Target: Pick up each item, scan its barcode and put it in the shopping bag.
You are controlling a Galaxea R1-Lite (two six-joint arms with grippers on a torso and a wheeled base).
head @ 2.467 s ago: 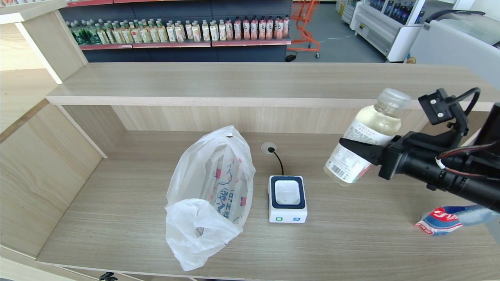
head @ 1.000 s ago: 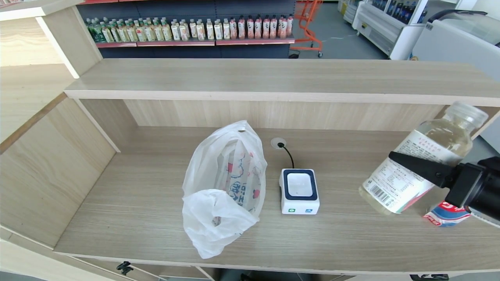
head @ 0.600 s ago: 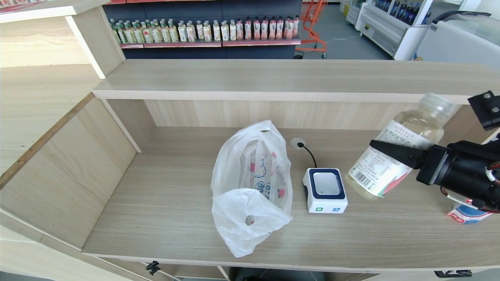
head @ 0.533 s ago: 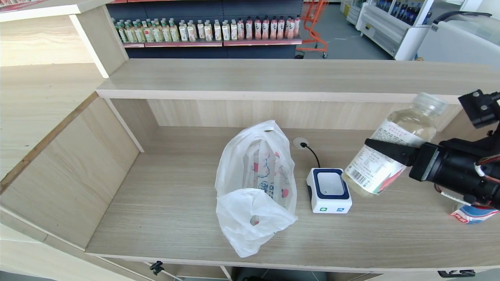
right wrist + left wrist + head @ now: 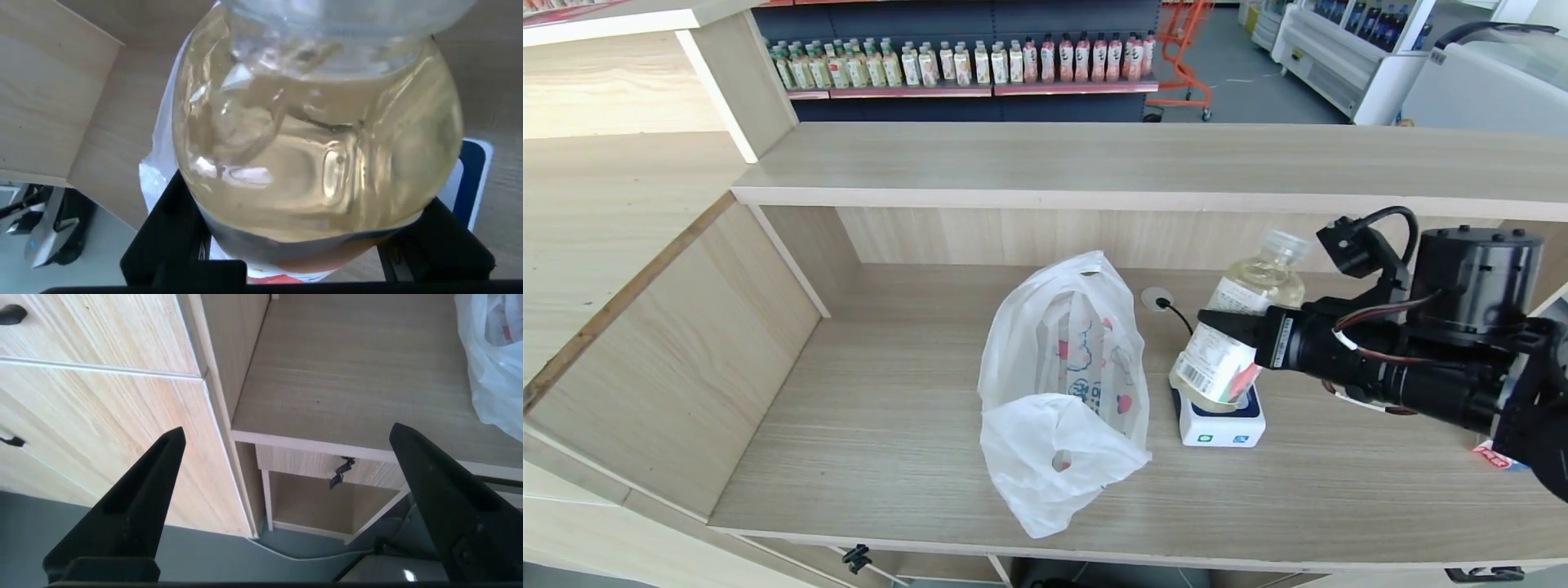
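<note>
bottle (image 5: 1210,365): hanging tilted just over scanner (image 5: 1222,426), cap leaning toward 1 o'clock, barcode end down.
right gripper (image 5: 1232,339): fingers clamping bottle at mid-label.
left gripper (image 5: 282,506): fingers spreading wide, gripping nothing.
shopping bag (image 5: 1062,384): lying at 9 o'clock of scanner.
handling: prob. heavy w/ liquid, stiff but slick plastic; gripping label waist is looking safest, not cap.

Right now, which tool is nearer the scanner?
Right. The right tool holds the bottle above the scanner; the left tool hangs off the counter front, past the bag.
</note>
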